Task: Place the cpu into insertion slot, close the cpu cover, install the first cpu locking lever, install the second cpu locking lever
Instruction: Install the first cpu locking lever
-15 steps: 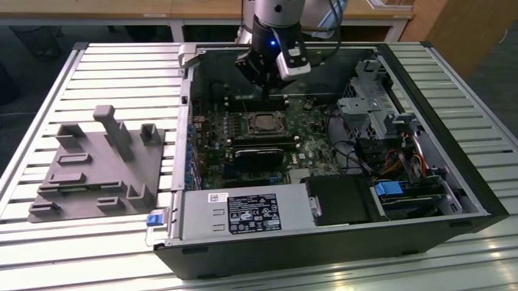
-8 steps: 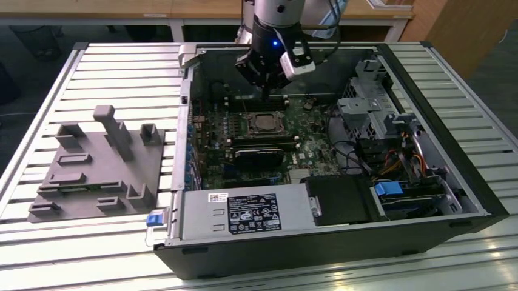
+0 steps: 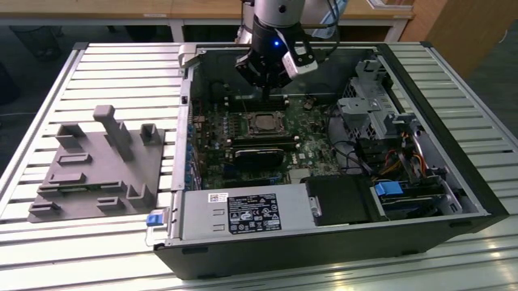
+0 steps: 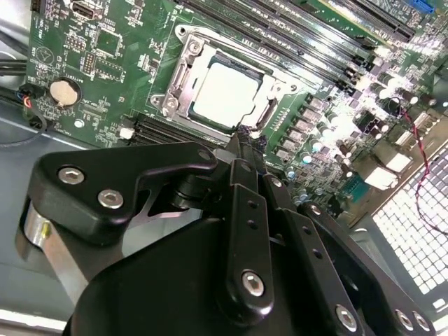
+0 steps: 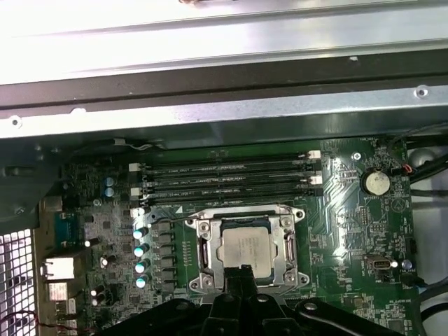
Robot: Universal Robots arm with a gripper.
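The pale silver-beige cpu [image 4: 225, 94] is lying flat in the insertion slot [image 5: 285, 222], with the silver cpu cover [image 4: 183, 70] framing it. The gripper [image 4: 241, 134] is hanging at the socket's edge, fingers pinched together, gripping nothing

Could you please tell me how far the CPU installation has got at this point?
Done: the cpu sits in the insertion slot, and the cpu cover looks lowered over its edges. In hand: the gripper, shut and holding nothing, hangs just above the slot's edge. Left: the locking levers; I cannot tell whether either is latched.
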